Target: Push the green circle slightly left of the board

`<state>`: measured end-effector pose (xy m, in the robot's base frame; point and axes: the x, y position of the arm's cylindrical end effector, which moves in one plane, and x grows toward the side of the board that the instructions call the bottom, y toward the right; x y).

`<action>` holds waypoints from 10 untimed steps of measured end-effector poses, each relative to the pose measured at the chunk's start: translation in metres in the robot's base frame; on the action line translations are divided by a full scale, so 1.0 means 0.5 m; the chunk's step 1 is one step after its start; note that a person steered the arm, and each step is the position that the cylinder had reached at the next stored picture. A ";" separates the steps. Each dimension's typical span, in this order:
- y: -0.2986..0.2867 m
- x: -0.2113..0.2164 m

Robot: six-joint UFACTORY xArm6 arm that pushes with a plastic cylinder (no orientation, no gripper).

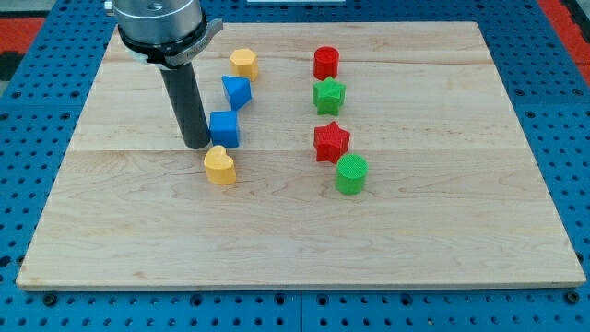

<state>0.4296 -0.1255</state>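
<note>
- My tip (196, 145) is resting on the board (442, 240), touching or just beside the blue cube (224, 128); which one is hard to tell.
- It is gripping nothing, being a bare rod.
- The green circle (351, 173) is sitting well to the view's right of my tip, slightly lower, just below the red star (331, 141).
- I am judging that my tip needs to get round to the circle's right side before pushing left.

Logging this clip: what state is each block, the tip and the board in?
green circle: upright, touching red star
red star: flat
green star: flat
red cylinder: upright
yellow heart: flat
blue cube: against my tip
blue wedge: flat
yellow hexagon: flat
my tip: on the wooden board
</note>
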 end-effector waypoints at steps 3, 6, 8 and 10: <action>-0.049 0.173; 0.245 0.278; 0.462 0.169; 0.468 0.105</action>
<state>0.4819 0.1084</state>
